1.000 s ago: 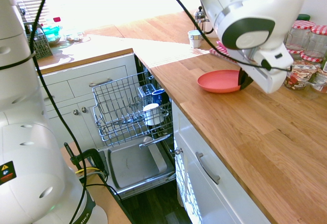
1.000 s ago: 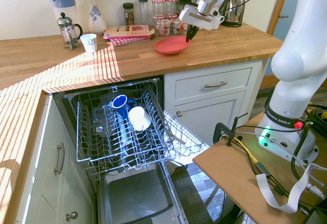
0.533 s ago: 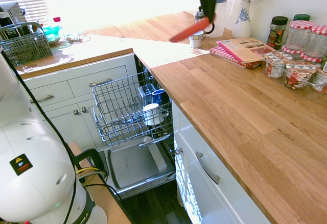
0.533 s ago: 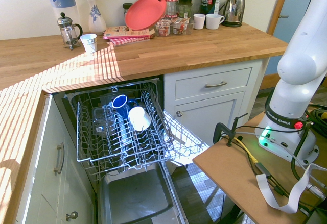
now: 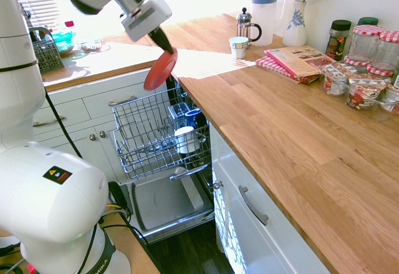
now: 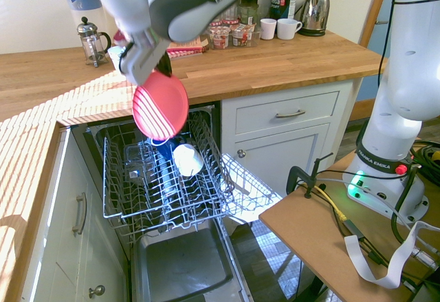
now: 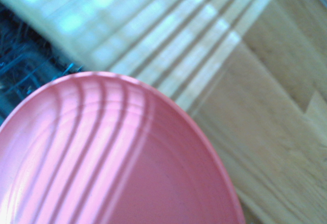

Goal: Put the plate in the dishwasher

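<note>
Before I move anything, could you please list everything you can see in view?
plate: one, red, tilted in the gripper above the dishwasher
dishwasher rack: one, grey, pulled out
cups: one white, one blue, in the rack
jug: one, blue lid, on the counter
vase: one, white and blue, by the jug
kettle: one, silver, counter's far end
mugs: two, white, beside the kettle
gripper: one, black fingers, shut on the plate's rim

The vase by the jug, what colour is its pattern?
Blue on white; clearest in the first exterior view.
</note>
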`<act>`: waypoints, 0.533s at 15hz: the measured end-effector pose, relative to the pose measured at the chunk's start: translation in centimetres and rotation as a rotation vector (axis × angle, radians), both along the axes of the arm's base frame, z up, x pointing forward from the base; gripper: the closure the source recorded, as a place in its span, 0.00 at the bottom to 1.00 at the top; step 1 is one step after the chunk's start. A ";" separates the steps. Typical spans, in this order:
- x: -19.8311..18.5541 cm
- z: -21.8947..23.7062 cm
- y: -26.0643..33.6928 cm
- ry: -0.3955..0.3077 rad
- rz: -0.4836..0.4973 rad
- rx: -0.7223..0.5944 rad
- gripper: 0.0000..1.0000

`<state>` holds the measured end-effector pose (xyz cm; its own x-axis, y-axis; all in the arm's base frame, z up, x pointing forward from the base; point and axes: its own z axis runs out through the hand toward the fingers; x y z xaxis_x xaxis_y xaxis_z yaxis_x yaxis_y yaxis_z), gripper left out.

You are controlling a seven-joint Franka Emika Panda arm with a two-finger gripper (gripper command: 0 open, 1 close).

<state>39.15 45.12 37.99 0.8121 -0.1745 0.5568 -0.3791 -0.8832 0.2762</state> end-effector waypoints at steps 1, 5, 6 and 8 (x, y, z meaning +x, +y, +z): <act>-2.1 -2.2 1.8 -0.018 0.051 -0.055 1.00; -5.4 -11.0 7.5 -0.122 0.259 -0.272 1.00; -4.7 -13.8 8.4 -0.154 0.299 -0.327 1.00; -3.7 -18.4 10.4 -0.204 0.361 -0.438 1.00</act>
<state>35.47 55.48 19.60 0.6467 0.3731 0.6653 -0.1599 -0.7865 0.5965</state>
